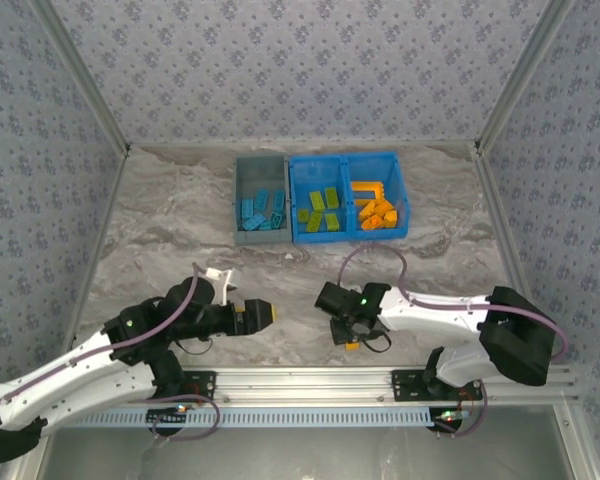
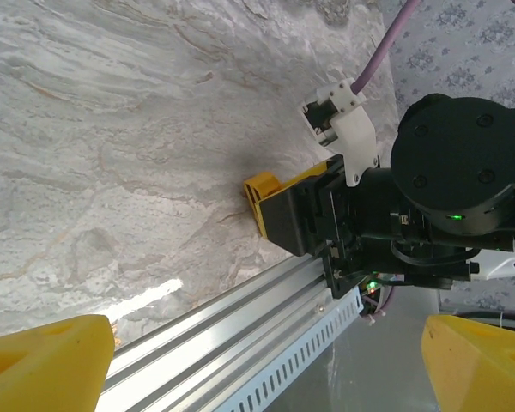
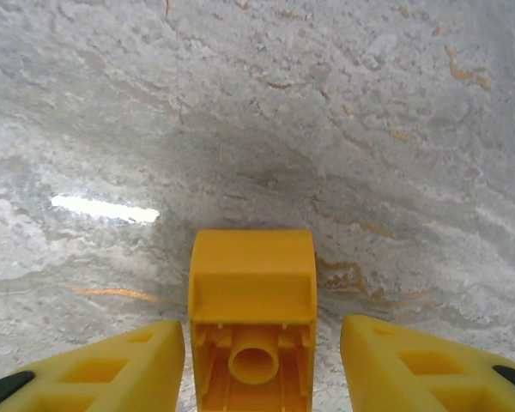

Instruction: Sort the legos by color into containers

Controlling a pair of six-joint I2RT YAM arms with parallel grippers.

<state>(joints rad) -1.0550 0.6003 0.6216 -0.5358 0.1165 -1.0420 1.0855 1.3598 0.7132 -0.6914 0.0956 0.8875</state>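
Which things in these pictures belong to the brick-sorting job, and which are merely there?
Belong: blue studded plastic bricks in the grey-blue rectangular plastic bin; lime green bricks and orange bricks in the bright blue two-compartment plastic bin; one orange brick between the fingers of the right gripper.

Merely there: aluminium rail; purple cable; patterned walls.

We've got a grey marble-look tabletop (image 1: 160, 240) boxed in on three sides by blue-grey floral-print wall panels (image 1: 300, 70), with silver metal corner posts (image 1: 96, 95). A ribbed aluminium rail (image 1: 310, 378) runs along the near edge, and light leaves a white glare streak (image 3: 103, 209) on the surface.
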